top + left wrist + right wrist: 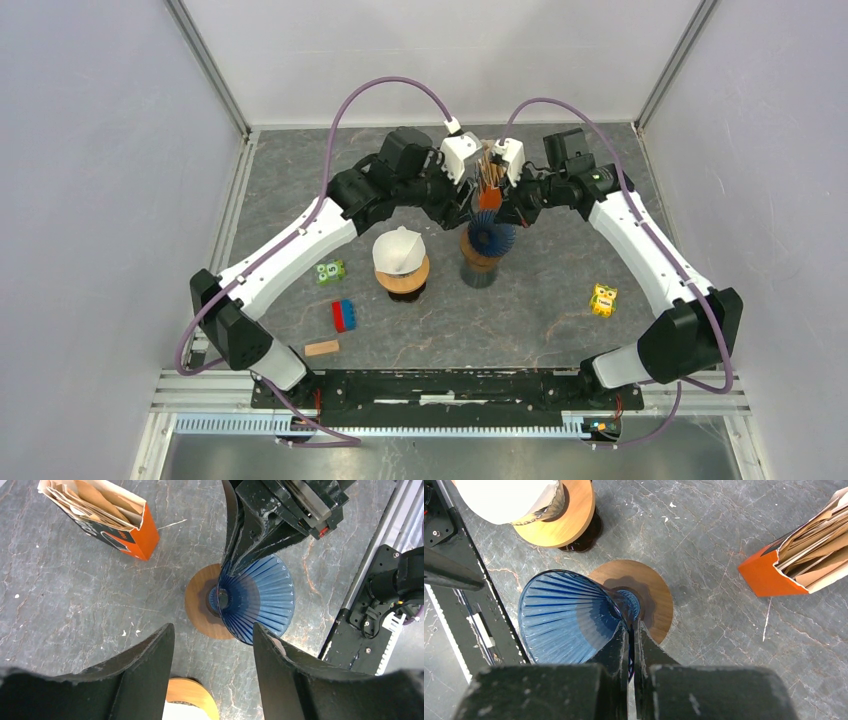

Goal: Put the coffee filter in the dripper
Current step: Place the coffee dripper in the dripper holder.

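The blue ribbed dripper (564, 615) stands mid-table on a round wooden collar (656, 600), and its cone holds nothing. My right gripper (633, 625) is shut on the dripper's rim wall. Seen from above, the dripper (490, 238) lies just below both wrists. The coffee filters are brown papers standing in an orange box (100, 510) behind it. My left gripper (214, 632) hovers open above the table beside the dripper (262, 600), with nothing between its fingers.
A second dripper with a white paper cone (401, 255) on a wooden collar stands left of the blue one. A green block (330, 271), a red-blue block (344, 315), a wooden block (321, 348) and a yellow toy (602, 299) lie nearer the arm bases.
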{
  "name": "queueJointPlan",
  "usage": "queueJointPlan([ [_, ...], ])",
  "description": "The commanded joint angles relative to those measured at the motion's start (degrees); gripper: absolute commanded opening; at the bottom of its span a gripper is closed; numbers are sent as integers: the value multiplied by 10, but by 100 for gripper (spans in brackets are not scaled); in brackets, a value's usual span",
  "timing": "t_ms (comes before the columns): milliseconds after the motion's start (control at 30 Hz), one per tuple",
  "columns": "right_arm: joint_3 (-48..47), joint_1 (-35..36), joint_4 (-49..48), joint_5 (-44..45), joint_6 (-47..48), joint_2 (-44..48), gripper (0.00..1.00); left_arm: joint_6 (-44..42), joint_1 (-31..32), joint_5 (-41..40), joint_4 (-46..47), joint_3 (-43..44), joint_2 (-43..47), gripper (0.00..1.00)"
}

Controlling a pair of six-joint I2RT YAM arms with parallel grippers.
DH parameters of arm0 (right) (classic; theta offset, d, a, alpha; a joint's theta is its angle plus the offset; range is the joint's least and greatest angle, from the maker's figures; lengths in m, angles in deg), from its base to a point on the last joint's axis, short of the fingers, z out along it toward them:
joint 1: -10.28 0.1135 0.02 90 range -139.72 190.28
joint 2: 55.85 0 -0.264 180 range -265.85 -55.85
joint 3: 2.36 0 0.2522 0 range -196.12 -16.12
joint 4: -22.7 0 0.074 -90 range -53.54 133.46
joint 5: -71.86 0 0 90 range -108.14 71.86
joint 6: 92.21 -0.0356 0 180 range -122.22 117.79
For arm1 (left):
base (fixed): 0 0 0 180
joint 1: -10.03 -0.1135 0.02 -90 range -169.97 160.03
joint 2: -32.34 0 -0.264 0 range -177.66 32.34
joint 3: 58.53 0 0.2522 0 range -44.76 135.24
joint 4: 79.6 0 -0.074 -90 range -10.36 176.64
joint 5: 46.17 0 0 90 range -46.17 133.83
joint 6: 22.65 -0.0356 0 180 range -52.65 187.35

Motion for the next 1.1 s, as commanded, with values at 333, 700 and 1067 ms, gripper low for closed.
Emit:
queueJointPlan([
  [333, 0, 10, 3, 14, 1, -21, 0, 61, 0, 14, 105, -75, -15, 58],
  [700, -12, 12, 7, 19, 3, -35, 2, 64, 5, 17, 117, -75, -49, 41],
  [1067, -35, 11, 14, 24, 9, -36, 13, 63, 5, 19, 120, -77, -62, 12],
])
